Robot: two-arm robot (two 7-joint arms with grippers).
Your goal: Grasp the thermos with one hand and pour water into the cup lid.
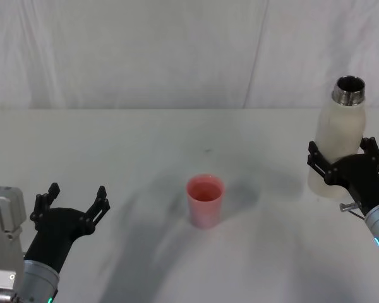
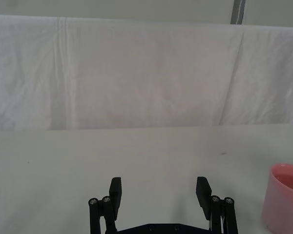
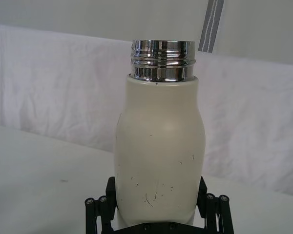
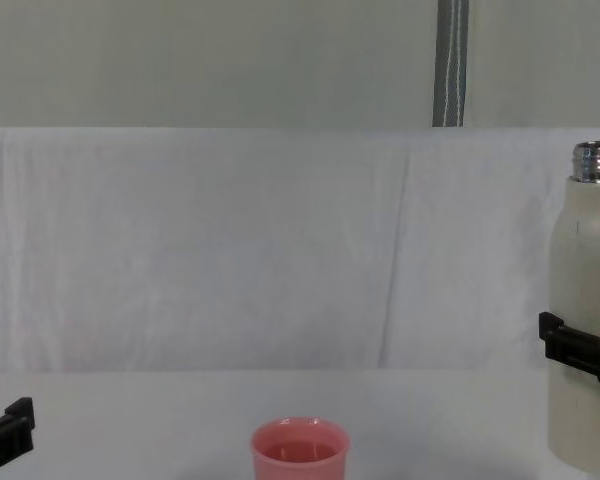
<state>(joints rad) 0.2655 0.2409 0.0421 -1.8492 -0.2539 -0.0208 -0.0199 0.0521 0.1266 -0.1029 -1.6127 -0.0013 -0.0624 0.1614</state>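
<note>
Near the right edge of the surface (image 1: pixel 145 151) stands the thermos (image 1: pixel 338 142), upright, cap off, shiny threaded steel neck open at the top. Right gripper (image 1: pixel 346 158) is clamped on its lower body, one black finger on each side (wrist view shows both fingers pressed against the cream-white wall, a few dark scuffs on the paint just above them). Whether the thermos base touches the surface or sits just off it: cannot tell for sure; chest view shows it close to the surface.

Cup lid (image 1: pixel 205 201) sits upright around the middle of the surface, a bit toward the near edge, well apart from the thermos. Water (image 1: pixel 205 189) in it, tinted pink, level just below the rim (also visible from the chest view).

Left gripper (image 1: pixel 71 205) is by the near left corner of the surface, fingers spread apart, holding nothing, well apart from the cup lid. From the left wrist view its two fingers point across the bare surface, with the cup lid off to one side.

White cloth backdrop (image 1: pixel 177 50) hangs behind the far edge.
</note>
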